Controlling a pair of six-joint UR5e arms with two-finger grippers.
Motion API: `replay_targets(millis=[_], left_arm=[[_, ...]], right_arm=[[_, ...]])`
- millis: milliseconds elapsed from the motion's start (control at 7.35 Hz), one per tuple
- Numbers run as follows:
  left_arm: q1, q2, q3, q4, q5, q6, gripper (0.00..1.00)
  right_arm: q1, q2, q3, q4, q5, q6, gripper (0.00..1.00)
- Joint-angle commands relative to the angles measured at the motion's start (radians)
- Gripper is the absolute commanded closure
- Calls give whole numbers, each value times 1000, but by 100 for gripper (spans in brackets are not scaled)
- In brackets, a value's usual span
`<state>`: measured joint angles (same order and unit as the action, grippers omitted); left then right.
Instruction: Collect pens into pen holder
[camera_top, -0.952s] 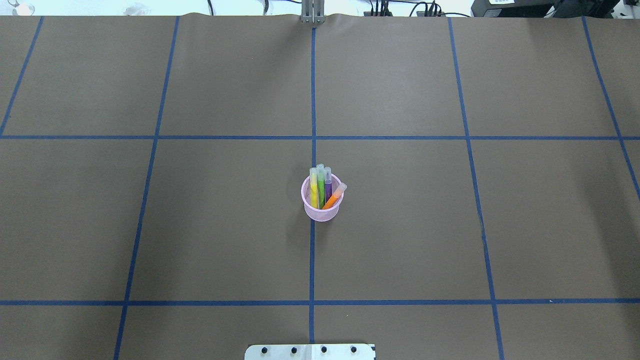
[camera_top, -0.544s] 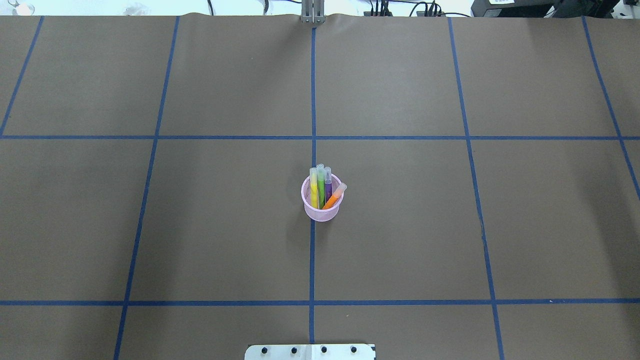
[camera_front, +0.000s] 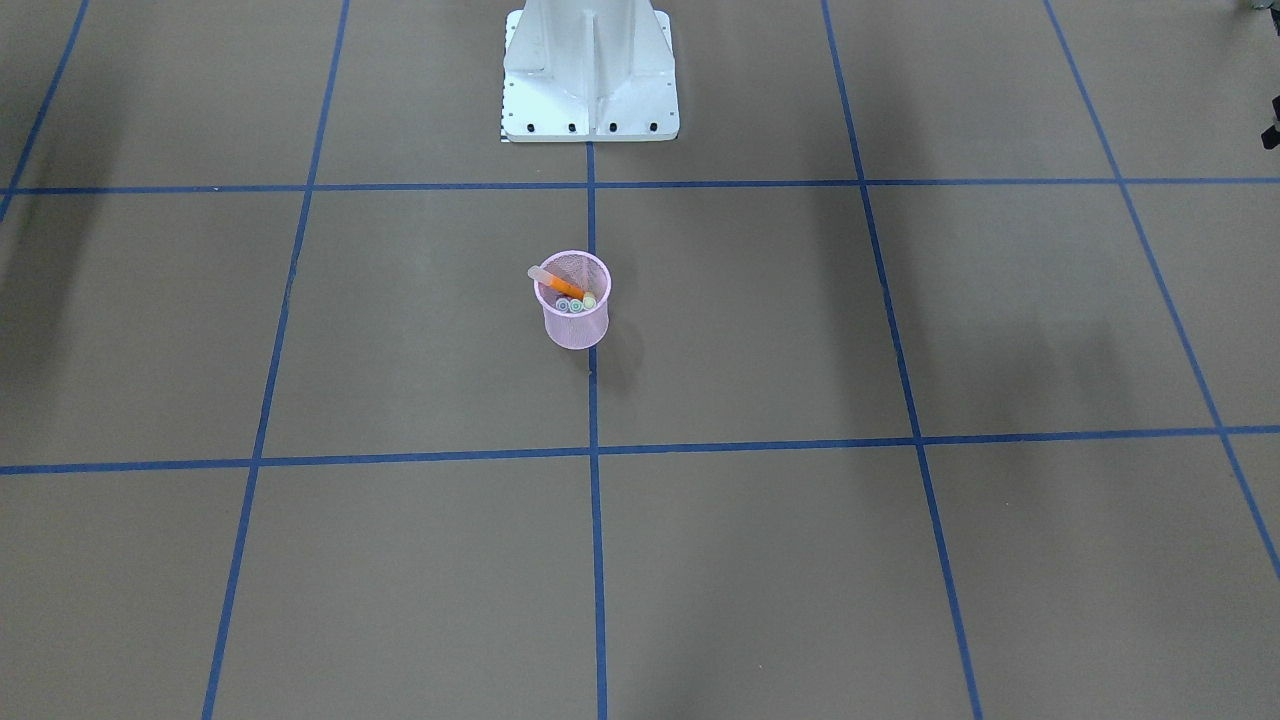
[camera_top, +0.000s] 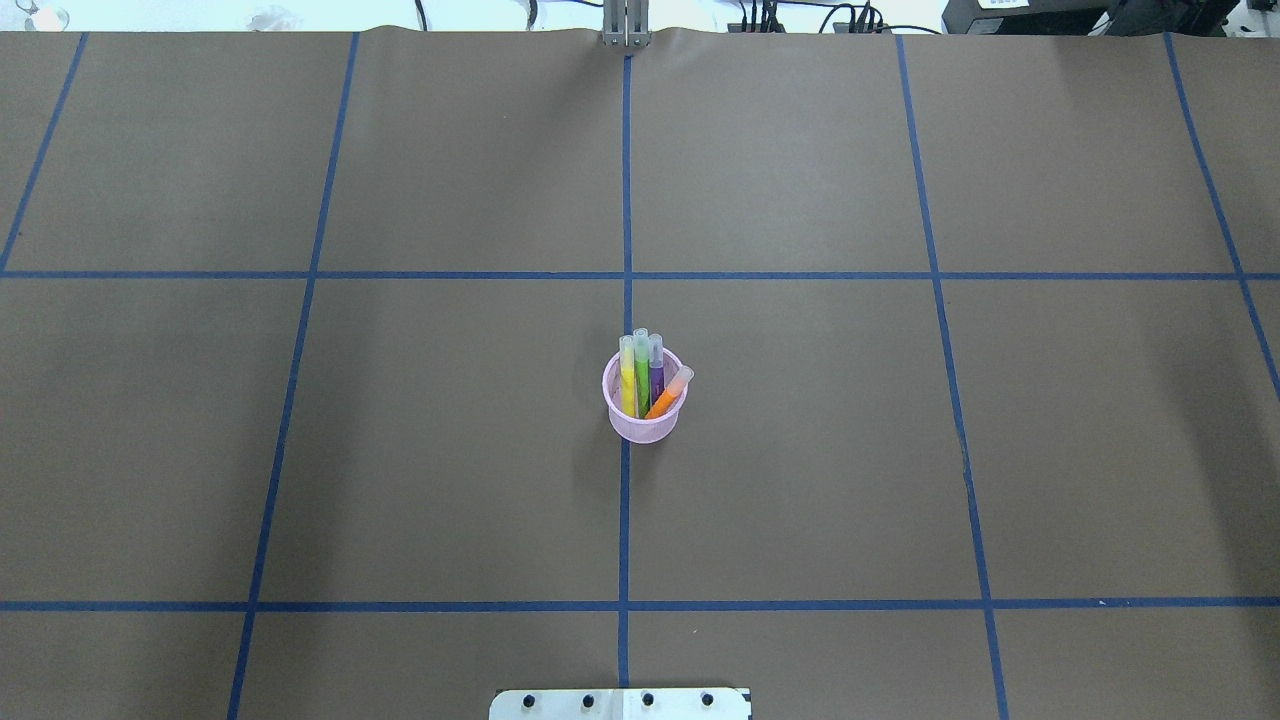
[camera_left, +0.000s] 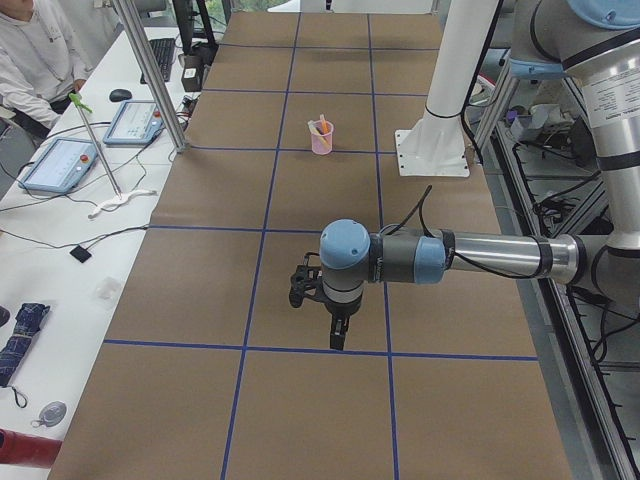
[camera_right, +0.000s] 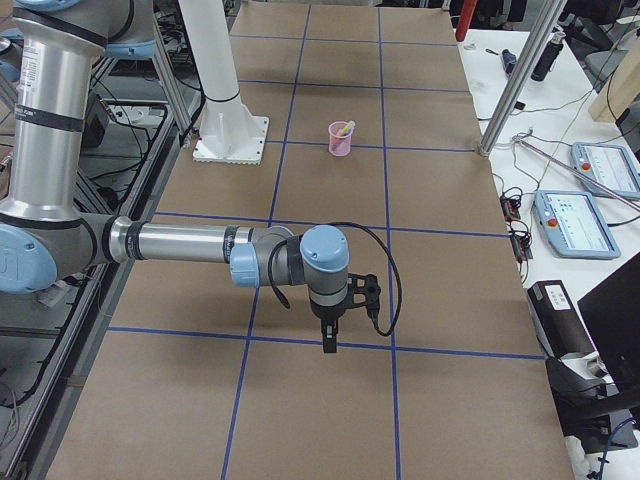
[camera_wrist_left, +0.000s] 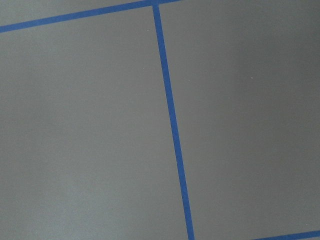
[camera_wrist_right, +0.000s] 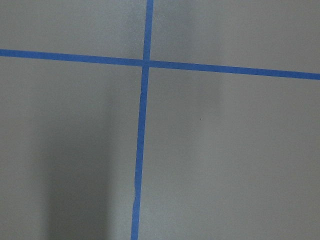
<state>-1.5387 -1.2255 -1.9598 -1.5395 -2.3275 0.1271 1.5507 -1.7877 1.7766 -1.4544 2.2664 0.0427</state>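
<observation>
The pens (camera_top: 645, 380) stand in the pen holder (camera_top: 645, 428), far from the left hand (camera_left: 337, 338) and right hand (camera_right: 328, 343) near the ends of the table (camera_top: 300, 450); their grip I cannot tell.

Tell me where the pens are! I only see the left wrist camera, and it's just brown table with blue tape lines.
Observer: All four pens, the yellow pen, green pen, purple pen and orange pen, are standing in the pink pen holder.
Operator: Are they all straight up?
Observer: No. In the front-facing view the orange pen tilts, its cap poking over the rim; the other three show only their cap tops.
Operator: Where's my gripper?
Observer: The left gripper hangs over the table, far from the pen holder, pointing down. I cannot tell if it is open or shut.
</observation>
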Motion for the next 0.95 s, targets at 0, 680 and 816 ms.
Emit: replay_targets(millis=[0,680,816], left_arm=[[2,-2,-1,-1,-1,2,0],[2,1,2,1,-1,2,0],[2,1,2,1,-1,2,0]], right_arm=[[0,-6,-3,0,1,0,0],[0,-6,-11,-1,2,2,0],[-1,-6,-14,-1,2,3,0]])
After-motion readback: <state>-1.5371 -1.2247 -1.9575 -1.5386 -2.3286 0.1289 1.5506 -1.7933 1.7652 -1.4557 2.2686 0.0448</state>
